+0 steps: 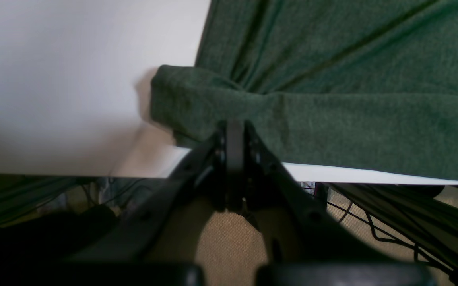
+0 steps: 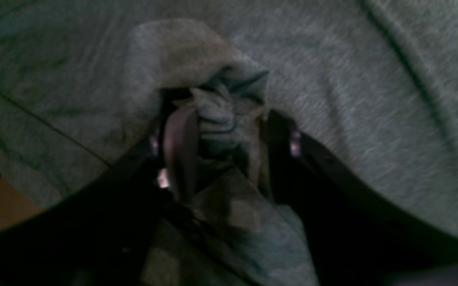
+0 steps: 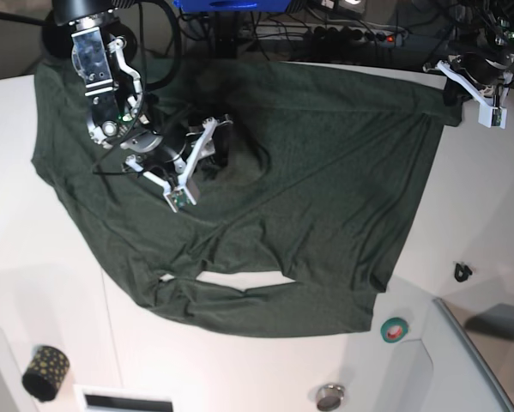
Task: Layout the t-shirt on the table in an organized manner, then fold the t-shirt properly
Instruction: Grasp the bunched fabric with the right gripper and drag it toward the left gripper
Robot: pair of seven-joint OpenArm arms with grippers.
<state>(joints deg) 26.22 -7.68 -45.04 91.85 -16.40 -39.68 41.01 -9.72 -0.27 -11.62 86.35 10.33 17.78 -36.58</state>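
- In the left wrist view, the left gripper [image 1: 235, 131] sits nearest the lens, its two black fingers pressed together and empty above a folded edge of the t-shirt [image 1: 332, 79], right where the cloth meets the table [image 1: 54, 79] rim.
- The table's edge runs just under those fingers; below it is floor, cables and wire mesh, so this arm works at the very border of the tabletop. Bare white surface lies open beside the cloth.
- In the right wrist view, the right gripper [image 2: 225, 131] stands partly open with a bunched ridge of t-shirt [image 2: 372, 99] between its fingers. The picture is dim and blurred, and I cannot tell whether the fingers actually press the cloth.
- From the base view, the t-shirt [image 3: 265, 189] lies spread but wrinkled across the far part of the table [image 3: 239, 369], one sleeve curling toward the near side.
- The right gripper [image 3: 207, 142] is over the middle of the shirt; the left gripper [image 3: 450, 99] is at the shirt's far corner, by the table's edge.
- Wide bare table lies in front of the shirt. A roll of tape [image 3: 395, 329], a dark patterned roll [image 3: 45, 371], a small round metal object [image 3: 329, 396] and a small black clip [image 3: 462, 272] sit near the front and side edges, all apart from the cloth.
- The left gripper's fingertips are too small and dark to make out in the base view.
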